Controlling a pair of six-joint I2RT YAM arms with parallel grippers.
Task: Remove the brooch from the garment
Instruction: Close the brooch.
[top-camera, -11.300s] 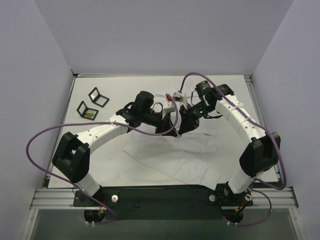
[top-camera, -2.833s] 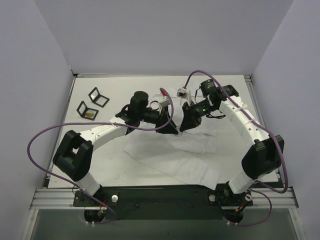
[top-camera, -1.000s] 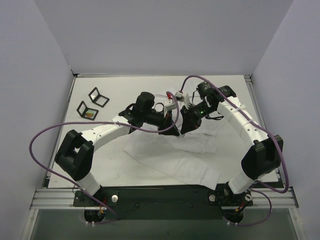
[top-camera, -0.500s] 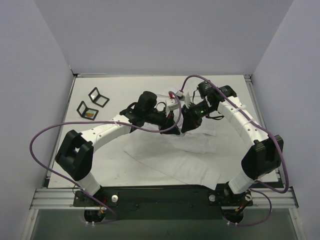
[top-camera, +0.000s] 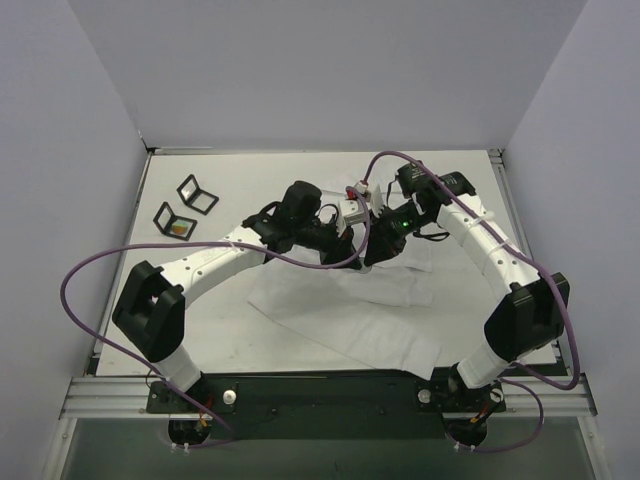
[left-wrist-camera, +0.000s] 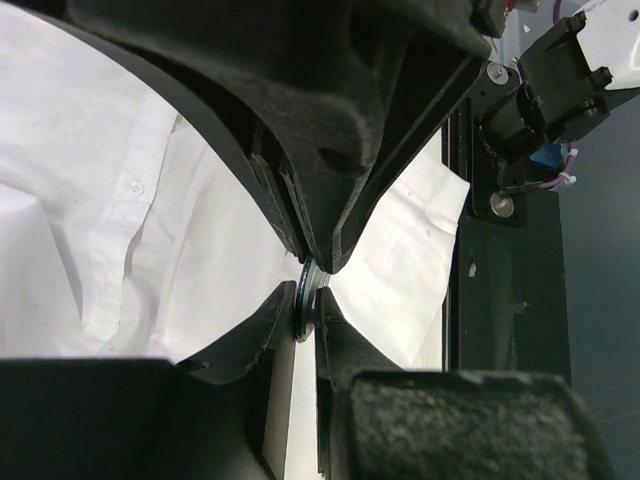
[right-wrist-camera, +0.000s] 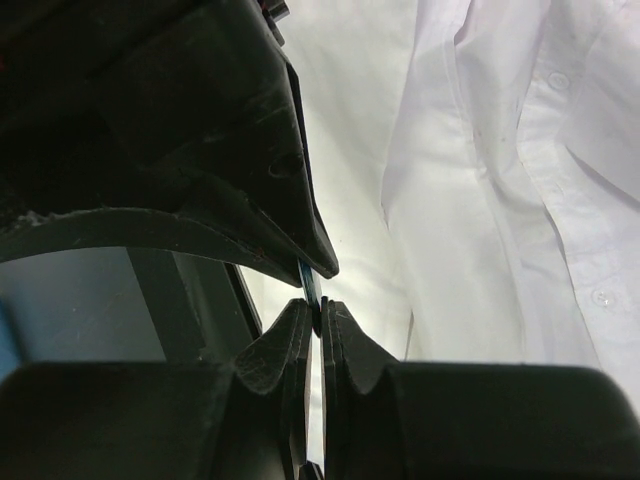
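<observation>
Top view, upper left: a small black-framed square panel (top-camera: 197, 194) and a second like it (top-camera: 175, 220) lie on the white table (top-camera: 250, 175), well apart from the work. Centre to lower right: the large white thin-fabric shirt, the garment (top-camera: 345, 305), lies rumpled on the table. Its upper part is beneath the two arms, which meet tip to tip at mid-frame. Left wrist view: the left gripper (left-wrist-camera: 304, 305) has its fingers (left-wrist-camera: 272, 325) drawn close, pinching the rim of a thin round grey metal disc seen edge-on, judged to be the brooch (left-wrist-camera: 305, 282). The shirt's placket and a button show at the left of that frame. Right wrist view: the right gripper (right-wrist-camera: 314, 306) has its fingers pressed together, with a bluish sliver of the disc's edge at their tips. Whether they nip it or only touch it cannot be told. The left gripper's black tip enters this view from above and meets the same sliver. The brooch is clear of the cloth. Assessment: the detachment is already done, with the piece gripped where the two tips meet. The next move calls for the left to open and let go of the piece.
</observation>
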